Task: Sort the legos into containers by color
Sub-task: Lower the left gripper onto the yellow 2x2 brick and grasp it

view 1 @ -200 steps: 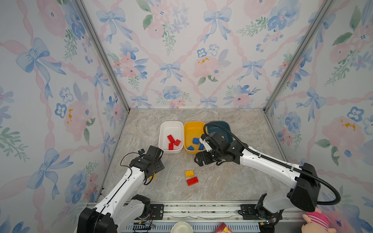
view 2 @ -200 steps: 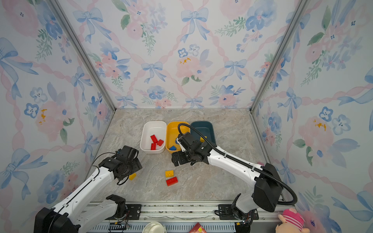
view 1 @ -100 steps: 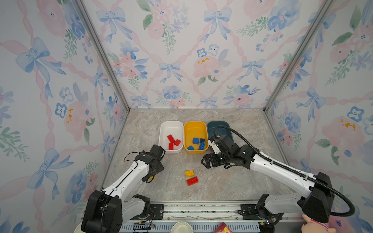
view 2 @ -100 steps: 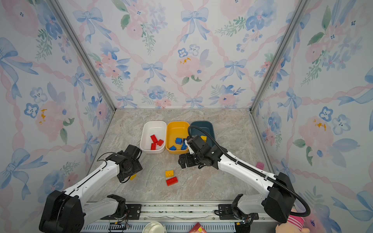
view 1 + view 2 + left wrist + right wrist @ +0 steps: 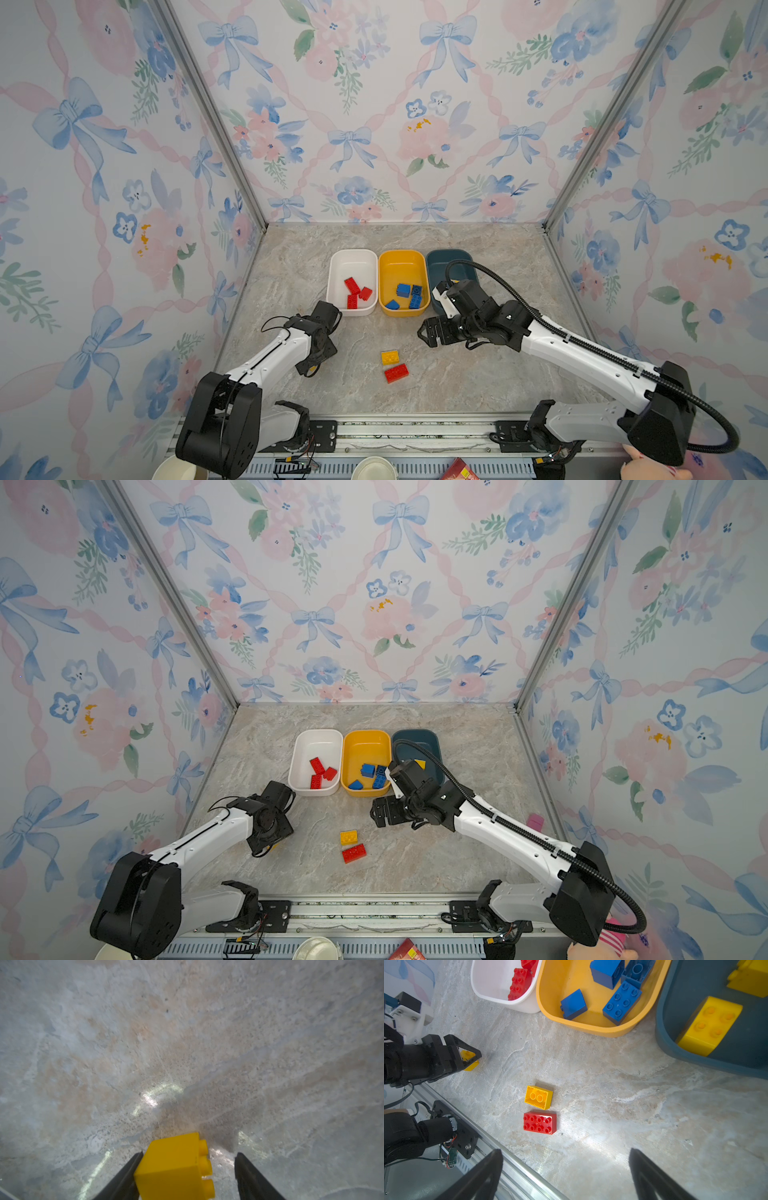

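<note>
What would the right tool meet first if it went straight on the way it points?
Most likely the table close beside the red oblong brick; the open right tool aims slightly past it. Depth is unclear, so it might clip that brick.

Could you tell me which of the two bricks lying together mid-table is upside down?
The yellow brick: its hollow underside faces up, while the red brick beside it shows studs.

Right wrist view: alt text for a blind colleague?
A yellow plastic brick, studs down, and a red oblong brick lie on the marbled tabletop before the open right tool. Beyond stand a white plastic tub, yellow-orange tub and teal tub; the left tool straddles another yellow brick.
</note>
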